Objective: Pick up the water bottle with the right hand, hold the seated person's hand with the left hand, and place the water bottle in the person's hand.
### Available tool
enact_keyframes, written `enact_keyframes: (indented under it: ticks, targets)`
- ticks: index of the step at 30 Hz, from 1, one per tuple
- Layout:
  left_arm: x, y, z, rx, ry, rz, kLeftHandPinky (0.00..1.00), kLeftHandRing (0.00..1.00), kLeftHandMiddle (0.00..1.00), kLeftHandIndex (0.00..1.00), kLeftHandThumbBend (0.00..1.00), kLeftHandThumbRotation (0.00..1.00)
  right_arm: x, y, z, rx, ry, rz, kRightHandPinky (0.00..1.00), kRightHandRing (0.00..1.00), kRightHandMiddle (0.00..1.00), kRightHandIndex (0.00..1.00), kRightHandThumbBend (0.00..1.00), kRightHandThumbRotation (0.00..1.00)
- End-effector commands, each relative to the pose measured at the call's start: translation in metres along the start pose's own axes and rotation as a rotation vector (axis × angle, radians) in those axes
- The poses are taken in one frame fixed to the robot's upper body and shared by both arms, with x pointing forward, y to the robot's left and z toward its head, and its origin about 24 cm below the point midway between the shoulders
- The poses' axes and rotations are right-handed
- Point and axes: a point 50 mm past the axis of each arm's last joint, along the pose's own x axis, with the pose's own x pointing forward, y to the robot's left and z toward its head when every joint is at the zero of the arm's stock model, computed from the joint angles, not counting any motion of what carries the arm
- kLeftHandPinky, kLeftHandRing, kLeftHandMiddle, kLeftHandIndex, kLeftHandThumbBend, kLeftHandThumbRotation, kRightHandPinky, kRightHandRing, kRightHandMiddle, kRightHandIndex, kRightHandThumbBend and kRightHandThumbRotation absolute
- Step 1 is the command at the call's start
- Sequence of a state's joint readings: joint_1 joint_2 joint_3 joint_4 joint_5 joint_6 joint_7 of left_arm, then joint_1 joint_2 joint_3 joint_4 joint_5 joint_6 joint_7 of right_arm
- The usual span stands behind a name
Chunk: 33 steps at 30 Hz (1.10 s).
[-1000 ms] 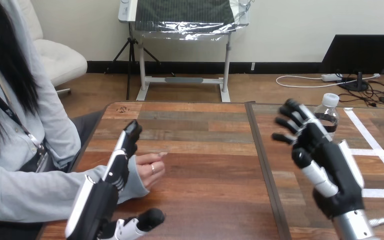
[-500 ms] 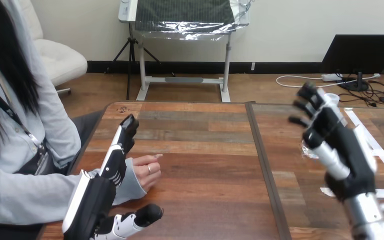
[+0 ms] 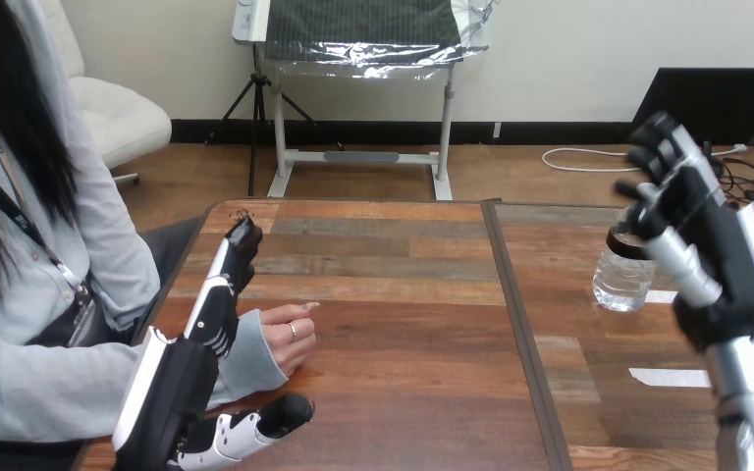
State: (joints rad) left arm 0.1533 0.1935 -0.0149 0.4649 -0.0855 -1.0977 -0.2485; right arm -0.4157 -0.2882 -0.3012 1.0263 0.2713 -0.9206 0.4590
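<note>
Holding nothing, your right hand (image 3: pixel 717 265) stood raised over the right side of the counter (image 3: pixel 403 294), its fingers spread wide and only lightly bent. Just behind its thumb stood the water bottle (image 3: pixel 621 280), upright on the counter. It was clear plastic with a ribbed, see-through lower body and a dark band higher up, and its top was hidden by the hand. You could not tell whether the two touched. Your left hand (image 3: pixel 172 388) hung open above the counter's left edge, fingers straight along the person's pale sleeve and thumb stretched out nearer you. The person's hand (image 3: pixel 290 334) rested on the wood between them, loosely curled.
</note>
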Motion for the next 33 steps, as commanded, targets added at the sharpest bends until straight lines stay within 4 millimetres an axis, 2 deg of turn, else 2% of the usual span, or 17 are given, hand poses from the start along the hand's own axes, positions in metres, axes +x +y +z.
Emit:
enact_keyframes:
  ticks: [1, 19, 33]
  targets:
    - [0.017, 0.007, 0.004, 0.02, -0.067, -0.002, 1.0, 1.0, 1.0, 1.0, 1.0, 0.67, 0.031, -0.011, 0.023, -0.034, -0.099, -0.041, 0.87, 0.96, 0.96, 0.96, 1.0, 0.62]
    - [0.017, 0.008, 0.005, 0.033, -0.07, 0.007, 0.99, 1.0, 1.0, 1.0, 1.0, 0.67, 0.051, -0.029, 0.029, -0.046, -0.053, -0.144, 0.94, 1.0, 0.99, 0.99, 1.0, 0.62]
    - [0.017, 0.009, 0.007, 0.023, -0.071, 0.004, 0.99, 1.0, 1.0, 1.0, 1.0, 0.66, 0.063, -0.034, 0.031, -0.019, -0.016, -0.217, 0.97, 1.0, 0.99, 1.0, 1.0, 0.58]
